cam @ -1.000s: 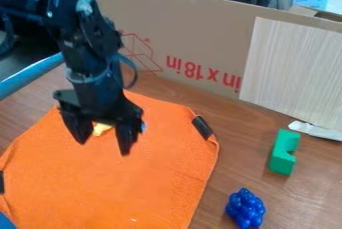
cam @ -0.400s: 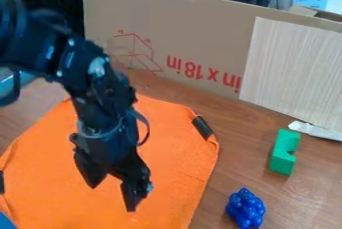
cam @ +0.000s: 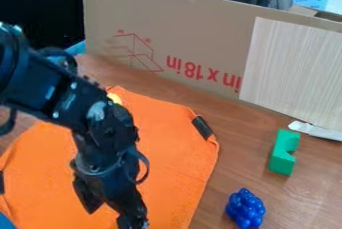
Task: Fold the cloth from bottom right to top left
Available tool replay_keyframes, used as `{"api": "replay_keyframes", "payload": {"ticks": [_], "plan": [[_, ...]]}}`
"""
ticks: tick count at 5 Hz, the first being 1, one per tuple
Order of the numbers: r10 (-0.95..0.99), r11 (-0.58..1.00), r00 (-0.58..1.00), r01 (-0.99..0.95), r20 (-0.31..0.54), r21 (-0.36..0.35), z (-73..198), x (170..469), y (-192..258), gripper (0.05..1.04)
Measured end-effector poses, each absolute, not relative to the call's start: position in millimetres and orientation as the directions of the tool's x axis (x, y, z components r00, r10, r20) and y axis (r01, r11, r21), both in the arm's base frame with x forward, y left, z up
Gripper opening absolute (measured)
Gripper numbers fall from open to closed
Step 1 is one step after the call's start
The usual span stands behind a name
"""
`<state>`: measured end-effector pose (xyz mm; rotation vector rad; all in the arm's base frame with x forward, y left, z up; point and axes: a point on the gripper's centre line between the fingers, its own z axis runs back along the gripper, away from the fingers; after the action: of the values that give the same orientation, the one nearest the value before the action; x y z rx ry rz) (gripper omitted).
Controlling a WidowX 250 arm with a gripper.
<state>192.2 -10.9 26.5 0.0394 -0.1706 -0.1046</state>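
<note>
My gripper (cam: 107,213) hangs over the lower middle of the orange cloth (cam: 167,158), near the bottom edge of the camera view. Its two fingers stand apart, the right one partly cut off by the view's edge, and cloth shows between them. The cloth lies spread on the table, with a black tab at its upper right and another at its left edge. The arm hides part of its left half, and its bottom runs out of view.
A green block (cam: 284,152) and a blue bumpy toy (cam: 245,208) sit on the brown table (cam: 234,173) right of the cloth. A cardboard panel (cam: 194,33) stands along the back. Something yellow (cam: 114,98) is at the cloth's top edge.
The gripper has come down the view, from over the cloth's upper part to its lower part, uncovering the top edge. The cloth lies as before.
</note>
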Motion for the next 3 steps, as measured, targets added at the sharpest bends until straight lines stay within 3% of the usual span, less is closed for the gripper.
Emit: {"api": "replay_keyframes", "payload": {"ticks": [3], "plan": [[-0.131, 0.99, 0.977, 0.12, 0.167, 0.074, 4, 186, -18, 1.0]]}}
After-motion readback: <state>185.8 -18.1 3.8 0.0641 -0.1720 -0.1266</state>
